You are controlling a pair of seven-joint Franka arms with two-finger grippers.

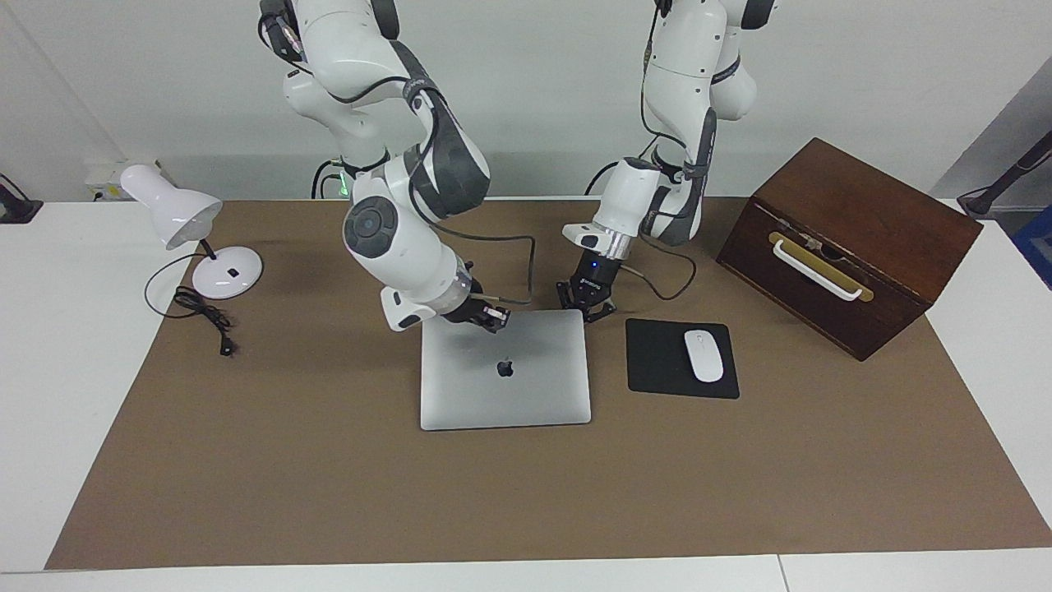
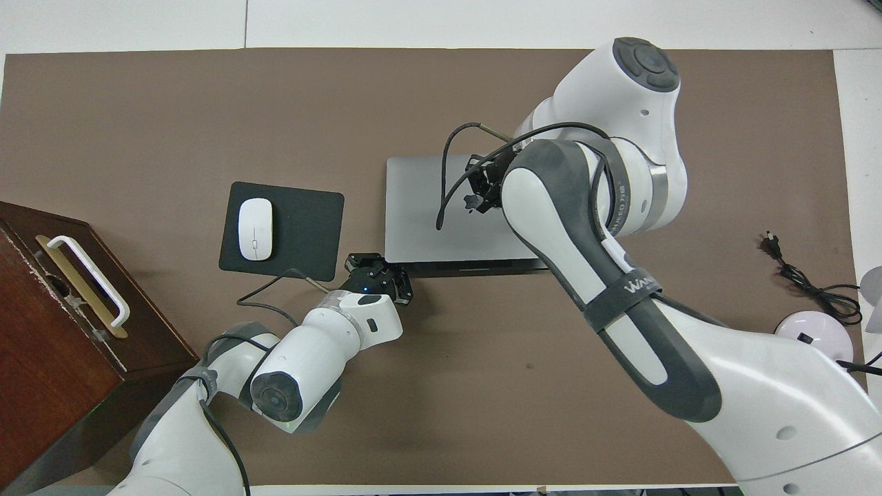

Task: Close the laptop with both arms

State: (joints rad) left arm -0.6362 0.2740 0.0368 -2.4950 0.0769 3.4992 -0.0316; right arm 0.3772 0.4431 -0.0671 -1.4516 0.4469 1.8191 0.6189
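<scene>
Jaws of both grippers clenched, grasping nothing. Laptop (image 1: 505, 370) lies closed, flat on brown surface (image 1: 329, 477), beside black mousepad (image 1: 662, 362). Right gripper (image 1: 491, 316) over middle of lid, well above it. Left gripper (image 1: 593, 311) low at laptop's robot-side corner toward mousepad, just beside it.

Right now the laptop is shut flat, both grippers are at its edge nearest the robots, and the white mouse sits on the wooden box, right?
Not quite. The mouse sits on the black mousepad, as the facing view shows; the wooden box has nothing on it. The laptop is shut flat, with the left gripper at that edge and the right gripper well above the middle of the lid.
</scene>
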